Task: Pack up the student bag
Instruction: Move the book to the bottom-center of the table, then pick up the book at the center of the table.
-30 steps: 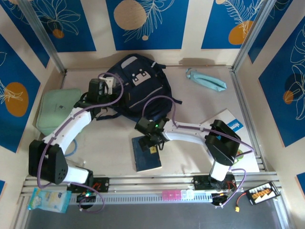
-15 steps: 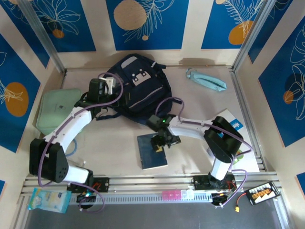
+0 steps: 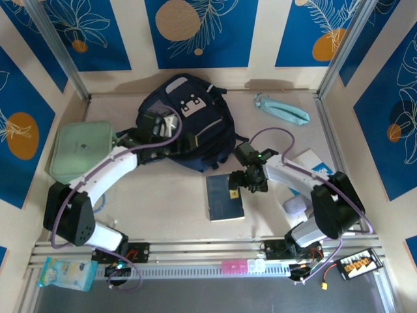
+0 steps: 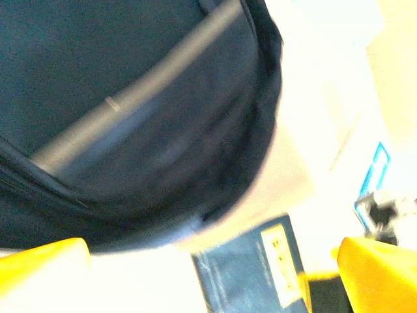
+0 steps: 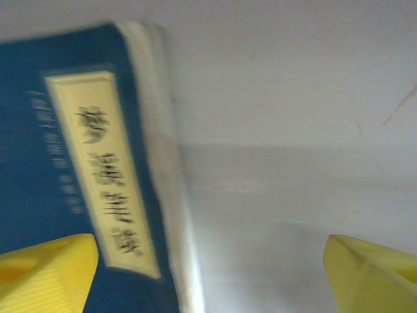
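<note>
The student bag (image 3: 202,130), upper centre, looks soft and floppy; I'd pinch its zip edge. Left fingers (image 4: 39,264) and right fingers (image 5: 45,274) gape empty.

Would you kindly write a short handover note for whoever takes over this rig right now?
Left gripper: open, over the bag, holding nothing.
Right gripper: open, fingers straddling the book's edge, no grip.
Book lies flat in front of the bag; mint case left, pouch back right.
Done: nothing seen packed. Left: likely everything, book first.
</note>
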You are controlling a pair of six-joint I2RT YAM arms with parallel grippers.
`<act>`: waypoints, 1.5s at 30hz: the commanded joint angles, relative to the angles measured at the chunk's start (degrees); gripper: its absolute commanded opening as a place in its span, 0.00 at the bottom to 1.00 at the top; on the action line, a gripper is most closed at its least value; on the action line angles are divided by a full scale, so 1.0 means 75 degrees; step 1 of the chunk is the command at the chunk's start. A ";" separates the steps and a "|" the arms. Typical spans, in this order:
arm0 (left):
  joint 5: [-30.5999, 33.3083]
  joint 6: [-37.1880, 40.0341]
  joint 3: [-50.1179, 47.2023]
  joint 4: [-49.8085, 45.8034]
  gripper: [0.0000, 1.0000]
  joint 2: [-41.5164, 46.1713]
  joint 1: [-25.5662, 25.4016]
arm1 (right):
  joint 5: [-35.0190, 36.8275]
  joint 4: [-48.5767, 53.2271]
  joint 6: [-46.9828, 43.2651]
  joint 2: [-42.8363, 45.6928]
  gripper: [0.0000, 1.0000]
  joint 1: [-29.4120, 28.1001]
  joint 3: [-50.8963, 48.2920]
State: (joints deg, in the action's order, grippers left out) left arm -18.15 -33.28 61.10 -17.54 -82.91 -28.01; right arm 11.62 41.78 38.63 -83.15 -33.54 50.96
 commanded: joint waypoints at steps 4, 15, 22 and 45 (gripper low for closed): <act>-0.0231 -0.1653 -0.1102 -0.0162 0.93 0.0118 -0.1268 | -0.1885 -0.0990 0.0287 0.0073 0.71 0.0271 -0.0631; -0.0953 -0.2884 -0.1651 0.1354 0.63 -0.1200 -0.2099 | -0.1076 -0.0725 0.0275 -0.0511 0.29 0.0212 -0.0731; -0.1188 -0.2963 -0.1500 0.1499 0.57 -0.1756 -0.2131 | -0.1214 -0.0876 0.0357 -0.0678 0.27 0.0142 -0.0753; -0.1951 -0.2712 -0.1465 0.3226 0.40 -0.1638 -0.2350 | -0.1443 -0.1136 0.0462 -0.1028 0.19 0.0019 -0.0794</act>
State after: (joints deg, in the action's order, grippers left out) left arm -29.02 -55.00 50.15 -2.07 -99.77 -44.45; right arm 2.70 34.02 41.04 -88.09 -32.58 46.15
